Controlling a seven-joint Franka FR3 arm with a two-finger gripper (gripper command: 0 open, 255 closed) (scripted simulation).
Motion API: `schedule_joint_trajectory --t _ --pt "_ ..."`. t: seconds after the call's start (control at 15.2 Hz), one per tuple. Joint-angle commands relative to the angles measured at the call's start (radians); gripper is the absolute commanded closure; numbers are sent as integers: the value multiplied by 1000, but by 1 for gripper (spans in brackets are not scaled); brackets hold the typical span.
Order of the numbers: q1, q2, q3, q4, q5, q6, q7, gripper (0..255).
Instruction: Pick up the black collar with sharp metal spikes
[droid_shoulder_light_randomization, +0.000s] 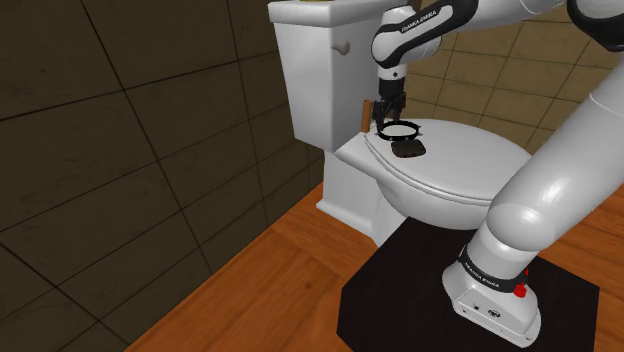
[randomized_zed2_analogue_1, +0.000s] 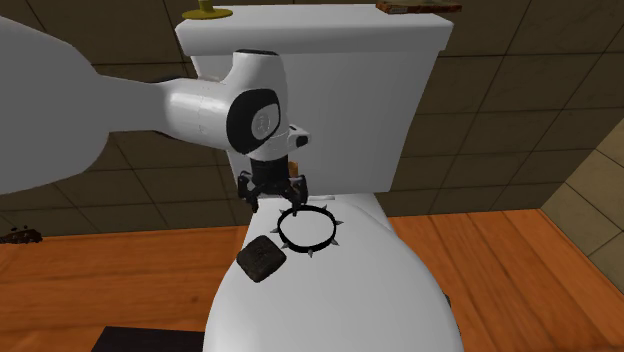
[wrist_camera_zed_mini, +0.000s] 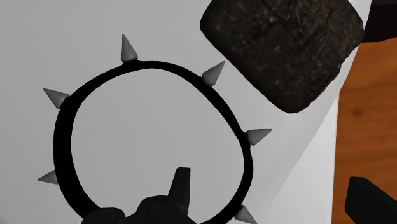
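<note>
gripper (randomized_zed2_analogue_1: 275, 198) spread, pinching nothing, low over the collar | one finger inside the ring, the other outside | black spiked collar (wrist_camera_zed_mini: 63, 140) lies flat on white toilet lid (droid_shoulder_light_randomization: 470, 165), near the tank | dark rough block (wrist_camera_zed_mini: 283, 48) just beside collar

- A home bathroom: a white toilet (droid_shoulder_light_randomization: 350, 190) with closed lid (droid_shoulder_light_randomization: 470, 170) and tall tank (droid_shoulder_light_randomization: 315, 80).
- Dark square-tiled walls (droid_shoulder_light_randomization: 120, 130).
- Orange-brown wooden plank floor (droid_shoulder_light_randomization: 260, 290).

The end effector (wrist_camera_zed_mini: 267, 181) hides part of the collar (wrist_camera_zed_mini: 63, 140)
</note>
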Motion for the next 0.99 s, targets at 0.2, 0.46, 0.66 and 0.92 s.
schedule_joint_trajectory --t 0.2,0.46,0.66,0.92 --pt "-3 46 -9 -25 10 70 -8 0" --pt "-4 63 -11 -44 14 105 -10 0" --pt "-3 64 -10 -43 14 106 -10 255" --pt "-3 65 -10 -43 14 106 -10 255"
